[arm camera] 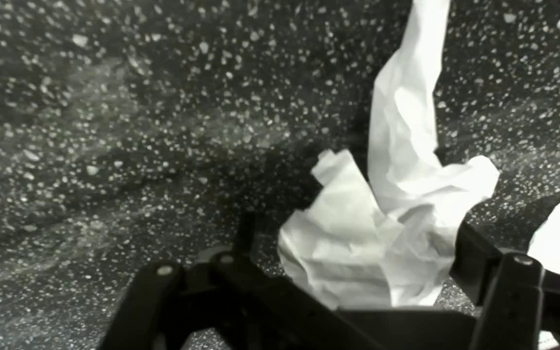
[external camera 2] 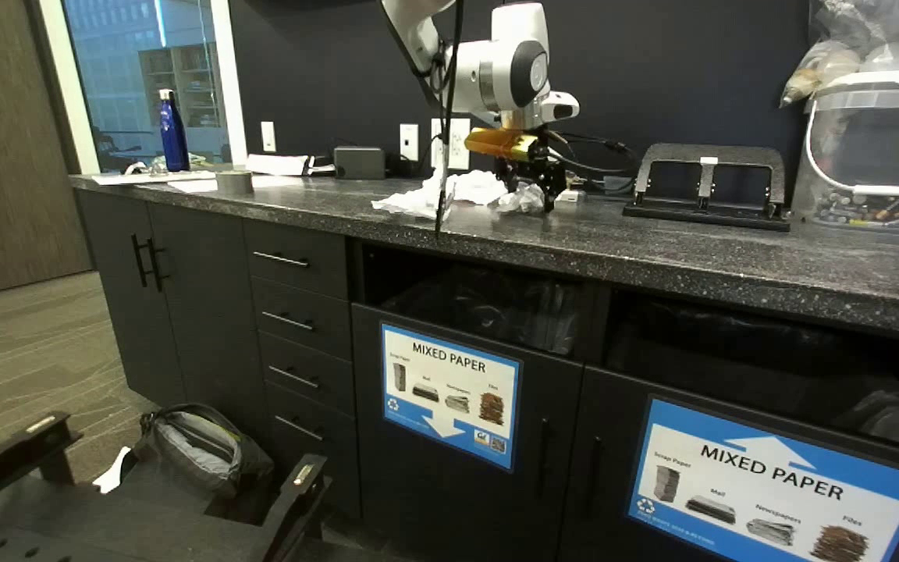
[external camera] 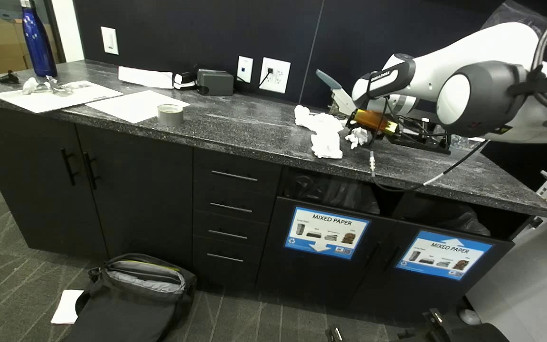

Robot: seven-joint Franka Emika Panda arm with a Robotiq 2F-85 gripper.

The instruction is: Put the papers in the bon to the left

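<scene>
Crumpled white papers lie on the dark speckled counter (external camera: 235, 123). One crumpled paper (arm camera: 358, 243) sits between the fingers of my gripper (arm camera: 360, 245) in the wrist view. The right finger is at its edge; a gap shows at the left finger, so the gripper is open around it. The gripper (external camera 2: 529, 187) is low at the counter. More crumpled paper (external camera: 326, 142) lies beside it, also in an exterior view (external camera 2: 418, 199). The left bin (external camera 2: 551, 312), with a dark liner, opens under the counter behind a "MIXED PAPER" door (external camera 2: 465, 484). The bin's inside is mostly hidden.
A right bin (external camera 2: 730, 336) stands beside the left one. A black hole punch (external camera 2: 707, 215) and a clear bucket (external camera 2: 847, 156) stand right of the gripper. A tape roll (external camera: 170, 115), flat sheets (external camera: 136, 105) and a blue bottle (external camera: 38, 42) are farther left. A cable (external camera: 444, 175) hangs from the arm.
</scene>
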